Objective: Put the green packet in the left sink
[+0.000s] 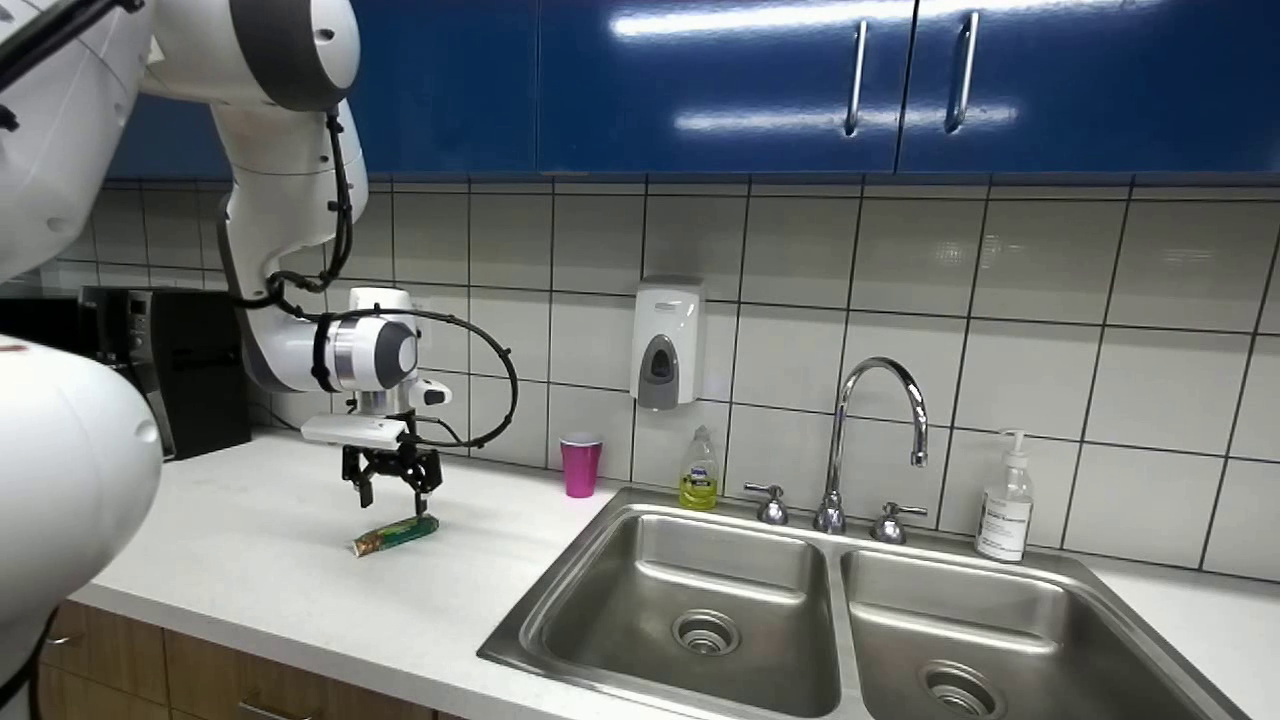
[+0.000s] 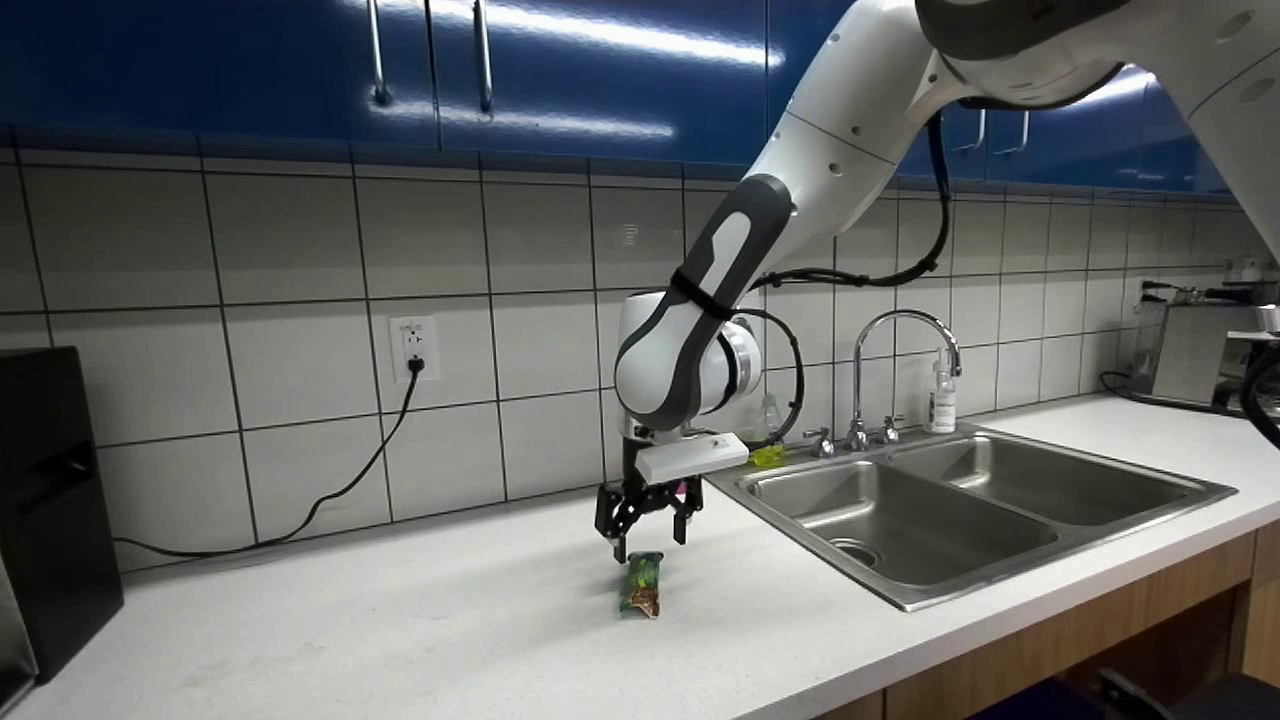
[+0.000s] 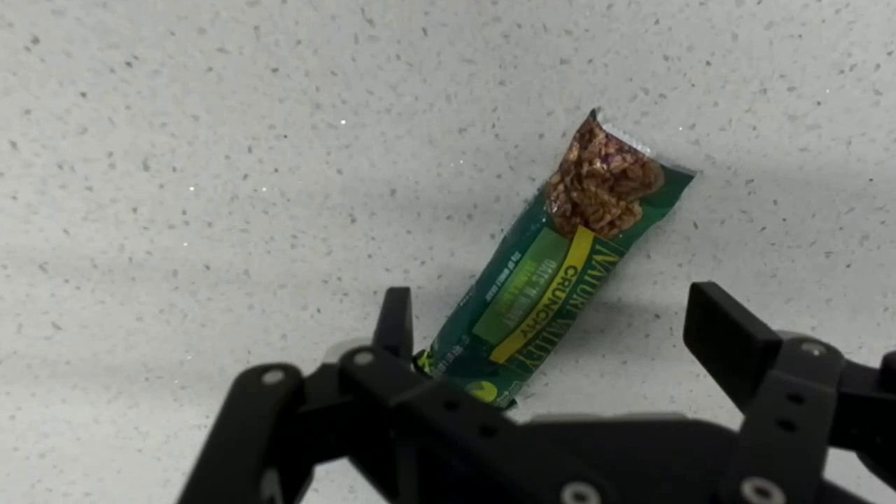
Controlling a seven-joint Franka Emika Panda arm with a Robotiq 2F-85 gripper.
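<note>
The green packet, a granola bar wrapper with a brown picture at one end, lies flat on the white counter. It shows in both exterior views (image 1: 396, 536) (image 2: 643, 580) and at a slant in the wrist view (image 3: 542, 280). My gripper (image 1: 393, 504) (image 2: 650, 547) (image 3: 553, 315) is open and empty, pointing down above the packet. In the wrist view the packet's near end lies close to the left finger and is partly hidden by it. The left sink (image 1: 620, 620) (image 2: 905, 520), a steel basin with a round drain, stands apart from the gripper along the counter.
The right basin (image 1: 1000, 610) adjoins the left one. A faucet (image 1: 835, 440) rises behind them. A pink cup (image 1: 580, 466), a yellow soap bottle (image 1: 699, 478) and a pump bottle (image 1: 1005, 515) stand near the wall. A black appliance (image 2: 55, 520) sits at the counter's far end.
</note>
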